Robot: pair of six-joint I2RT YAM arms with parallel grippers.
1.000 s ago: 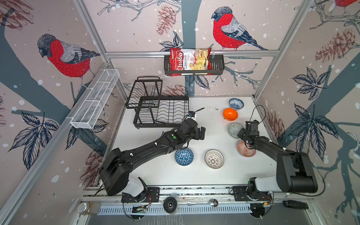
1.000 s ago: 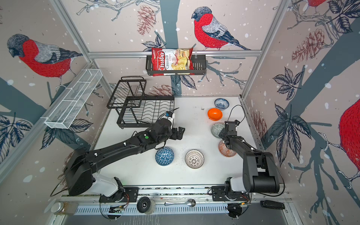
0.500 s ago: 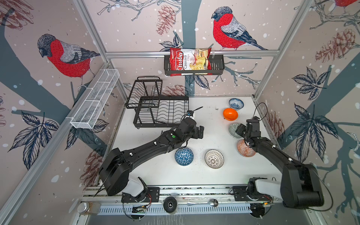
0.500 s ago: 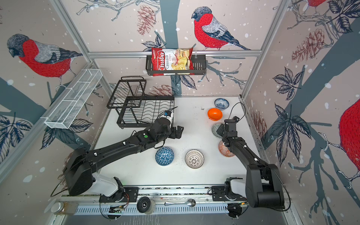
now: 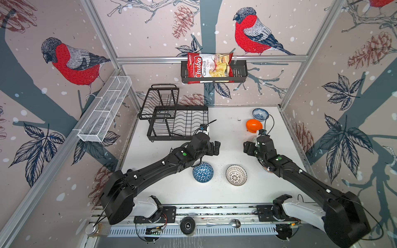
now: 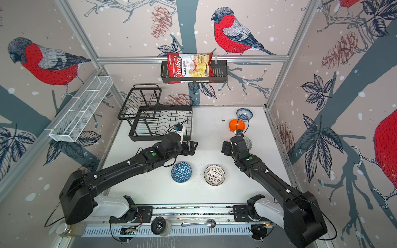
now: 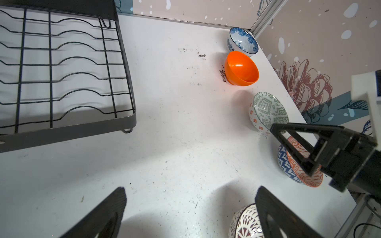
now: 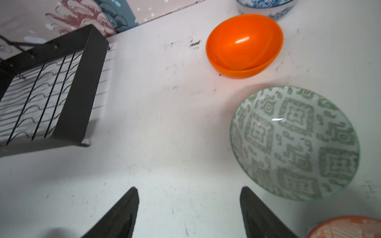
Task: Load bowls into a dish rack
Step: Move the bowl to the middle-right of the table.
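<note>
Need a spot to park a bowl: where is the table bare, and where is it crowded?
Bare: the stretch between the dish rack and the orange bowl; also the strip between the blue triangle bowl, the lattice bowl and the front rail. Crowded: along the right wall, where the orange bowl sits in a row of four.

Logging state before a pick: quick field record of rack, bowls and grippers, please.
dish rack: empty, both tiers
bowl count: six, all on the table
front centre: blue triangle bowl, white lattice bowl
right side row: blue-flower bowl, orange bowl, grey-green bowl, red-orange bowl
left gripper: open, empty
right gripper: open, empty, beside grey-green bowl
</note>
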